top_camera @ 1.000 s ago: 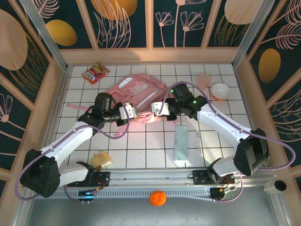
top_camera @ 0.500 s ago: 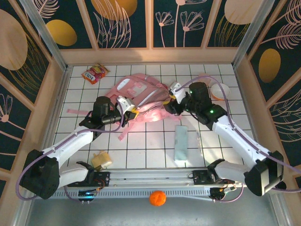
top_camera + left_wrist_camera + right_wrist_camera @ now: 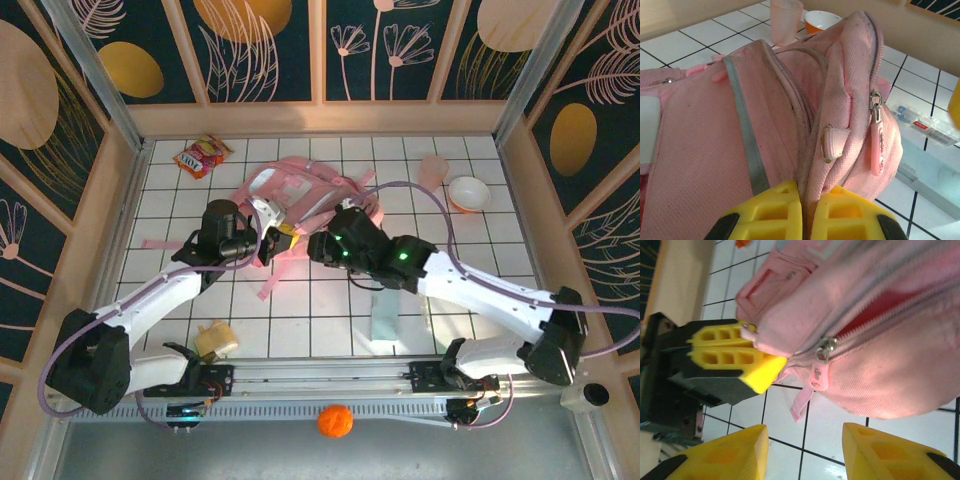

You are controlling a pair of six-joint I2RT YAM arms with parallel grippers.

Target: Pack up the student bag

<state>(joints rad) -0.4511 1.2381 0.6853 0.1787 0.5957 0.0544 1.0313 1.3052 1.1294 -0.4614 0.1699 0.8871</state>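
Judging by how things lie, the job right now is getting the zip open so packing can start. The bag point(image 3: 300, 195) lies toward the back of the tiled table point(image 3: 470, 270), its near edge lifted. The left gripper point(image 3: 283, 240) is clamped on a fold of that edge; from its own camera the yellow fingers point(image 3: 771, 210) pinch pink fabric right beside the zip line. The right gripper point(image 3: 805, 440) stands spread with nothing between its fingers, just below the pink zip pull point(image 3: 816, 376), which hangs free from its metal slider.

To do this well, I'd say the right gripper should come up square to the pull, close on the tab itself and not on the loose fabric behind it, then draw along the zip line. The left should hold its pinch firm so the cloth stays taut and the slider doesn't bunch.

From above, the left arm reaches forward and to the right from its base, wrist low at the bag's edge. The right arm sweeps far across toward the middle, elbow bent, its wrist turned to face the left gripper, the two close together.
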